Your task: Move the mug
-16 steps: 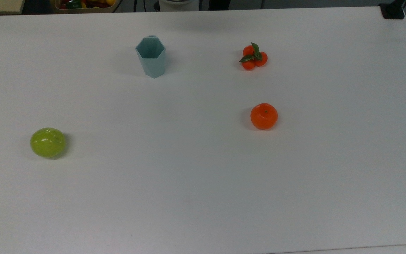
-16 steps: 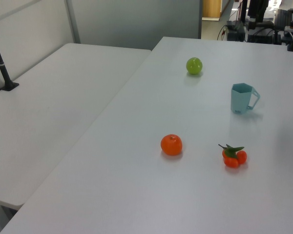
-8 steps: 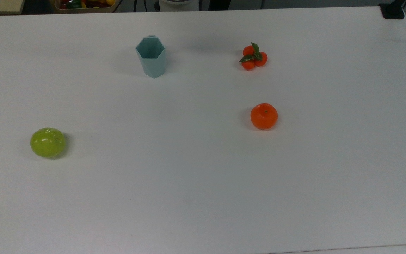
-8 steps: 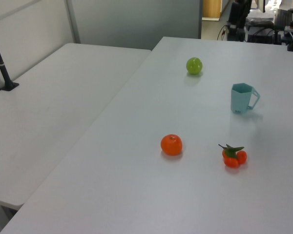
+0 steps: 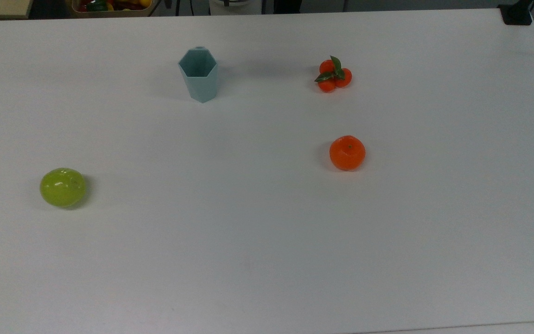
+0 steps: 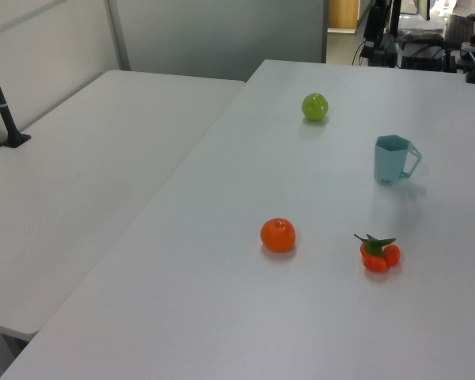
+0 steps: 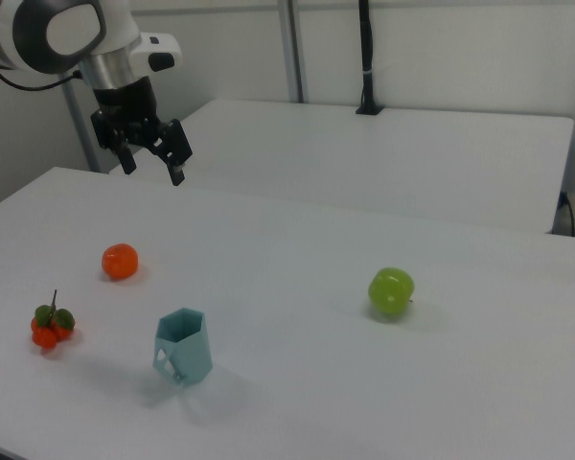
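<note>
Mug [image 7: 183,346] stands upright, handle barely visible in the top view.

Two white tables [image 6: 103,174], grey partition wall [image 6: 222,36]

In the top view, the pale teal faceted mug [image 5: 198,74] hides nearly all of its handle behind its far rim (a sliver peeks over). Beyond the white worktop [image 5: 267,241], up and left of the mug, a tan bin of coloured fruit [image 5: 109,6] is cut by the frame's upper edge.
</note>
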`<action>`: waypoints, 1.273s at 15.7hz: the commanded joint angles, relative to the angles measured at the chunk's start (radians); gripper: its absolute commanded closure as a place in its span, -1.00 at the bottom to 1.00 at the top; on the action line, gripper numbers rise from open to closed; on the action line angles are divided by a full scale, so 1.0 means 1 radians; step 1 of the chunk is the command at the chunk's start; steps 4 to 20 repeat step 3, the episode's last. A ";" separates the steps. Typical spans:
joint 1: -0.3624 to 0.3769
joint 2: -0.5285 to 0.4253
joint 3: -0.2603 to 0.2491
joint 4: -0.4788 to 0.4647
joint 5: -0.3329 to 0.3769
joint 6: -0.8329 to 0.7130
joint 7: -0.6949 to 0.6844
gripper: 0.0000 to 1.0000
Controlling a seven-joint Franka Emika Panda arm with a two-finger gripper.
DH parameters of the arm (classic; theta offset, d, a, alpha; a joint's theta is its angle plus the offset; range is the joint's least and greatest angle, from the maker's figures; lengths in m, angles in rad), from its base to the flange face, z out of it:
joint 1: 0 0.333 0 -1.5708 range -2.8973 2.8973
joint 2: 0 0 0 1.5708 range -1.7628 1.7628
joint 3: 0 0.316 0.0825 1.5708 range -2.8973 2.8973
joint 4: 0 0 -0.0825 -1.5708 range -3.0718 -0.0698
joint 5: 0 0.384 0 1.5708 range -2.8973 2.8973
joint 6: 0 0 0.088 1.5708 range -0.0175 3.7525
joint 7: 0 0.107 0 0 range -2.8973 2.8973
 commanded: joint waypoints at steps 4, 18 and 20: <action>0.033 -0.006 -0.028 0.005 0.003 -0.002 -0.019 -1.00; 0.033 -0.006 -0.028 0.005 0.003 -0.002 -0.019 -1.00; 0.033 -0.006 -0.028 0.005 0.003 -0.002 -0.019 -1.00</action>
